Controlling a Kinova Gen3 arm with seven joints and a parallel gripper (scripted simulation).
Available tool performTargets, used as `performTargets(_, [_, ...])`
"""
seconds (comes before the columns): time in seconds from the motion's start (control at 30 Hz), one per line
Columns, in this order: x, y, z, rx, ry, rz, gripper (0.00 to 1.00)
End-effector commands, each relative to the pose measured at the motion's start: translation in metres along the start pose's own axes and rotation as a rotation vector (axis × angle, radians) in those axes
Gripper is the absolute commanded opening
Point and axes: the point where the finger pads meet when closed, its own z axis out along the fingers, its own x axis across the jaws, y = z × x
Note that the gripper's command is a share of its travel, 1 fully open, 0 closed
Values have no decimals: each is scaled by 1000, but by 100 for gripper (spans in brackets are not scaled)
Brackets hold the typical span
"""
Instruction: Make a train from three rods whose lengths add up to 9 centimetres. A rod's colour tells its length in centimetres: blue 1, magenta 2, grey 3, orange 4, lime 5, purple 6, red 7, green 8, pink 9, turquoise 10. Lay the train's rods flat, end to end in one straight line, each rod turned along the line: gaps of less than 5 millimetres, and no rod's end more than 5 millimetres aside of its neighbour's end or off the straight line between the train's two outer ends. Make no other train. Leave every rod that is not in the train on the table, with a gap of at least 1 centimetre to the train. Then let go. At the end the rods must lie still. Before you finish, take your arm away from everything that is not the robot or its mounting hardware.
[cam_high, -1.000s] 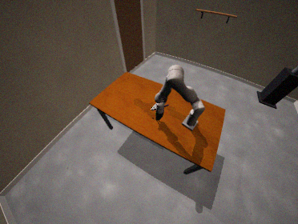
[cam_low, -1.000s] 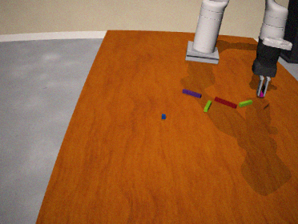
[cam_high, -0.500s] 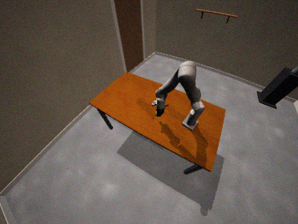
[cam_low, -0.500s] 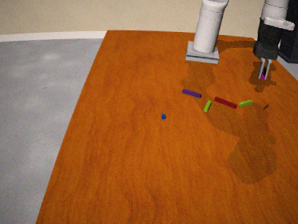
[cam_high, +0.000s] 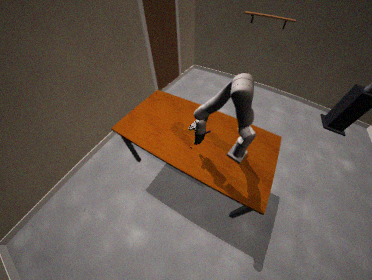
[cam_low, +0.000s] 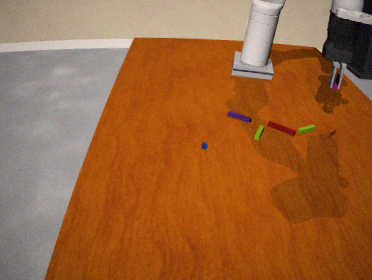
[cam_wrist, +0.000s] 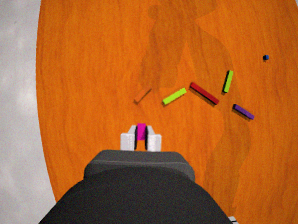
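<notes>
My gripper is shut on the magenta rod and holds it above the table. An orange rod lies in shadow, aslant, beyond the fingers in the wrist view. A blue rod lies far off, apart from the others. One lime rod lies between the orange and red rods, angled to the red one. Another lime rod lies on the red rod's other side. No rods are lined up end to end.
A red rod lies with one end close to the nearer lime rod. A purple rod lies toward the arm's base. The arm's shadow falls across the table.
</notes>
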Motion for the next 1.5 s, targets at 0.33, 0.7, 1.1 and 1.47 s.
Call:
performTargets(0.33, [7, -14, -2, 0, -7, 78, 24])
performTargets(0.7, [79, -90, -1, -11, -16, 580, 24])
performTargets(1.1, [169, -141, -1, -13, -15, 1021, 24])
performTargets(1.47, [255, -166, 0, -5, -9, 1372, 24])
